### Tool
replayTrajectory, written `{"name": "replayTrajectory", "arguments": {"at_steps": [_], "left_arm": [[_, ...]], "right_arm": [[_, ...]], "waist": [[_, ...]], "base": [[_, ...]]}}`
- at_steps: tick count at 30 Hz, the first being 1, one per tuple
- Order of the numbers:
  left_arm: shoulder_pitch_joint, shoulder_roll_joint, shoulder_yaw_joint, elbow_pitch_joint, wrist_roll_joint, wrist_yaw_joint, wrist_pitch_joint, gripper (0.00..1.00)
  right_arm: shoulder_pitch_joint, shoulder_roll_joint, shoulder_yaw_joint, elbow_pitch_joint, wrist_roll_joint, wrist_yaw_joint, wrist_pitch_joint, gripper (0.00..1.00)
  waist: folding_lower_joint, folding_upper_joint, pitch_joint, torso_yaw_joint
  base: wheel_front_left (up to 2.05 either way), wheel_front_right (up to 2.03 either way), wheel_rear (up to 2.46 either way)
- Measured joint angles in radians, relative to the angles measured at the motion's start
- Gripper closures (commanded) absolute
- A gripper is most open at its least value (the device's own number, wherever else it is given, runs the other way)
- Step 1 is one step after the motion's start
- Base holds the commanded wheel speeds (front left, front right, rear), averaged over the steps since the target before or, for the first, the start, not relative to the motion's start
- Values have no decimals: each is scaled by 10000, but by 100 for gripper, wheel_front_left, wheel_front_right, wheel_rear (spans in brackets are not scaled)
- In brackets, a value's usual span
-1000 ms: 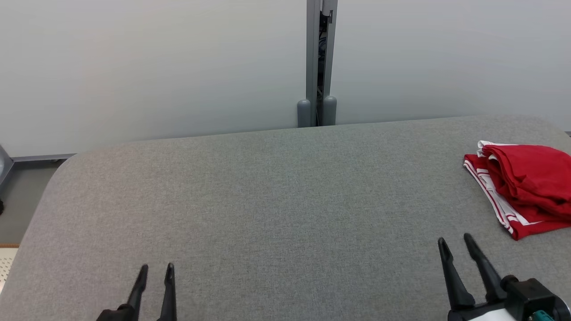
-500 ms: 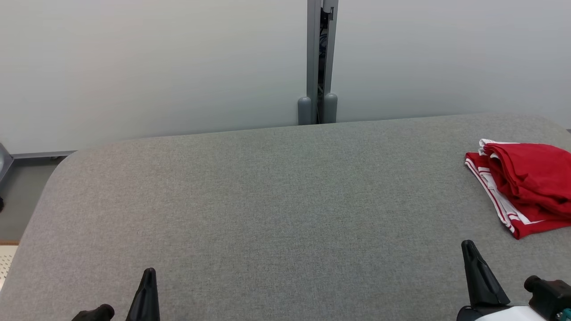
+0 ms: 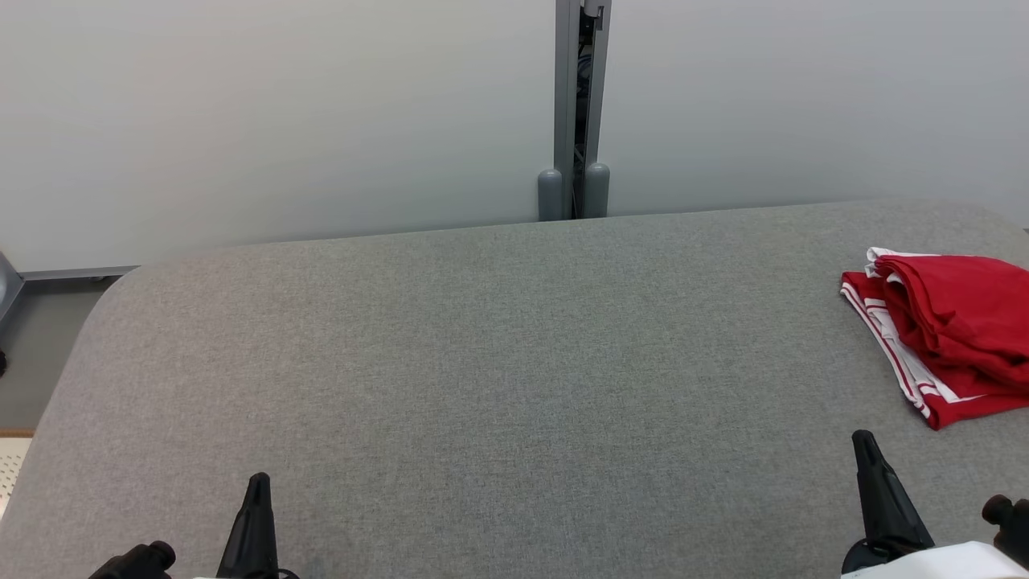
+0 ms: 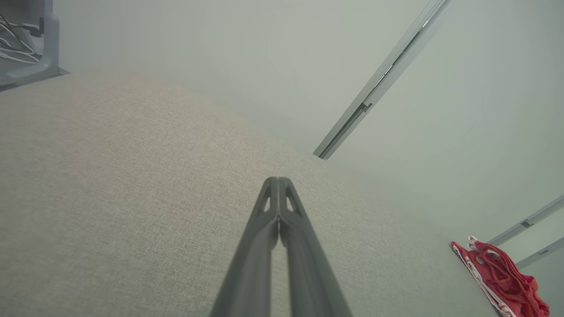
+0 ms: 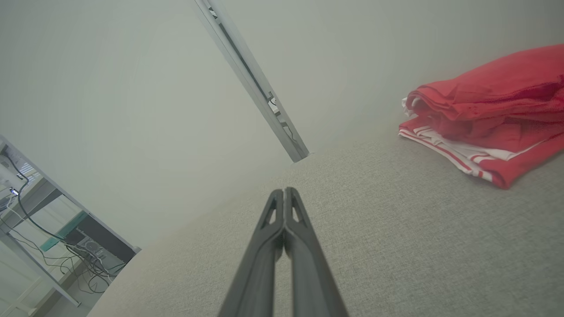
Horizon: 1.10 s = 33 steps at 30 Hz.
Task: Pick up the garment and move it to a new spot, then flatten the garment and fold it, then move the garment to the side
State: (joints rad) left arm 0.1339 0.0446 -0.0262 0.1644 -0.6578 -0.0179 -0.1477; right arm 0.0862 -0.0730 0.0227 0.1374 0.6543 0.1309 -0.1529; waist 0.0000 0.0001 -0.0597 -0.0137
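The garment [image 3: 949,334] is red with white stripes and lies folded in a bundle at the far right of the grey table [image 3: 482,362]. It appears too in the left wrist view [image 4: 502,279] and the right wrist view [image 5: 489,119]. My left gripper [image 3: 257,490] stands at the lower left above the table, fingers pressed together, nothing between them [image 4: 278,181]. My right gripper [image 3: 864,446] sits at the lower right, a short way in front of the garment and apart from it, also shut and empty [image 5: 284,192].
A pale wall runs behind the table with a grey vertical post [image 3: 575,112] at its middle. The table's rounded left edge drops to the floor [image 3: 32,354]. In the right wrist view a desk with cables [image 5: 39,220] stands beyond the table.
Both grippers have gone from open to shut, with nothing in them. Both are still in about the same place. The camera has shifted slightly.
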Motion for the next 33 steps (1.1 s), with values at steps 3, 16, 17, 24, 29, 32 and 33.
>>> {"name": "replayTrajectory", "arguments": {"at_steps": [3,16,17,24,29,32,33], "left_arm": [[-32,0,44,-19,-435,-77,100,100],[-206,4,169,-117,-2219,-265,508,100],[-215,4,184,-121,-2334,-267,525,100],[-389,6,261,-188,-3212,-360,731,100],[-400,6,305,-207,-3781,-435,859,100],[-407,8,324,-219,-4008,-449,880,100],[-410,8,336,-222,-4107,-487,945,100]], "right_arm": [[-7,-19,-63,-8,472,0,113,100],[-154,-59,-221,-56,2353,-2,562,100],[-154,-61,-236,-56,2489,-2,577,100],[-160,-84,-378,-84,3390,-2,809,100],[-179,-96,-445,-102,4000,-2,938,100],[-196,-98,-470,-107,4224,-2,1016,100],[-199,-100,-485,-111,4332,-2,1047,100]], "waist": [[0,0,19,4],[0,0,100,22],[0,0,107,24],[0,-1,151,33],[0,0,182,40],[0,0,195,43],[0,0,201,44]], "base": [[0,0,0],[0,0,0],[0,0,0],[0,0,0],[0,0,0],[0,0,0],[0,0,0]]}}
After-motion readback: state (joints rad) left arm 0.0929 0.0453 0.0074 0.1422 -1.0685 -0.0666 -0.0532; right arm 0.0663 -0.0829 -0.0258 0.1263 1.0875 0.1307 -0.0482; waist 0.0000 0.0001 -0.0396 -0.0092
